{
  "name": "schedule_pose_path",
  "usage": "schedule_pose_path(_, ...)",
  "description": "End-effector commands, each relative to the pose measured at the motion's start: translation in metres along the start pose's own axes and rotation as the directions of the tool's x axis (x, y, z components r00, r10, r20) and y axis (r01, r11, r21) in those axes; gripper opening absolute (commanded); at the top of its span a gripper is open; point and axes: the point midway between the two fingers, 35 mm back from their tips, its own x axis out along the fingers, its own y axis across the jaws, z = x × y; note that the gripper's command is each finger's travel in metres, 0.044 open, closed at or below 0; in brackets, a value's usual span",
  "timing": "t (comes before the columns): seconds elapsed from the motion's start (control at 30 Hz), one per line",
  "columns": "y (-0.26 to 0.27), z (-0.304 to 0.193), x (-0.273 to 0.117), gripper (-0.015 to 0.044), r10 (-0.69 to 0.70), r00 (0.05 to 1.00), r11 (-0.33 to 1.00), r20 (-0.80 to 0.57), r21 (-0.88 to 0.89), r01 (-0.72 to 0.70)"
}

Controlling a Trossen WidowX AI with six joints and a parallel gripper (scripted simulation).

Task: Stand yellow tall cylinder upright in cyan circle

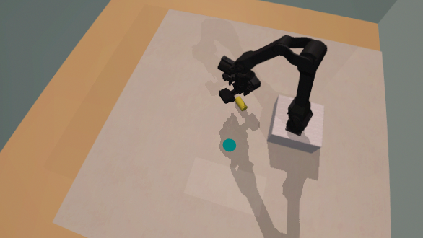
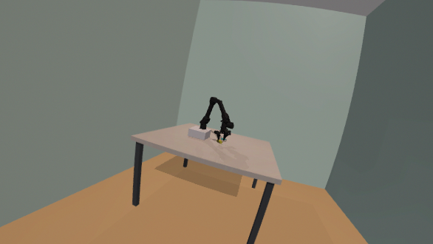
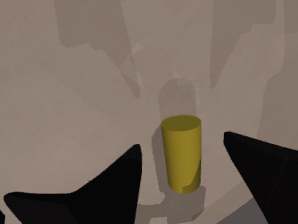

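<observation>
The black parallel-jaw gripper [image 3: 181,163] hangs released, fingers spread either side of the lying yellow tall cylinder [image 3: 181,153] (untouched), with the flat cyan circle [image 1: 229,145] towards 7 o'clock of it.

A white block [image 1: 310,124] sits on the pale table [image 2: 177,142], above an orange floor [image 2: 185,218]

- The yellow tall cylinder [image 3: 181,153] lies on the table [image 3: 60,96], seen mostly from the side.
- The tool [image 3: 181,163] stands open; its two dark fingers flank the cylinder, neither touching it.
- The tool's shadow falls on the table beyond the cylinder.
</observation>
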Motion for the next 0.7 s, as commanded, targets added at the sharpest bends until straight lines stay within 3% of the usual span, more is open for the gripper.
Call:
schedule_pose_path(0.0, -0.002, -0.003, 0.019, 0.0309, -0.003, 1.000, 1.000, 0.002, -0.003, 0.003)
schedule_pose_path(0.07, -0.002, -0.003, 0.019, 0.0309, -0.003, 1.000, 1.000, 0.002, -0.003, 0.003)
schedule_pose_path(0.33, -0.002, -0.003, 0.019, 0.0105, -0.003, 1.000, 1.000, 0.002, -0.003, 0.003)
schedule_pose_path(0.67, -0.001, 0.000, 0.003, 0.0105, -0.003, 1.000, 1.000, 0.002, -0.003, 0.003)
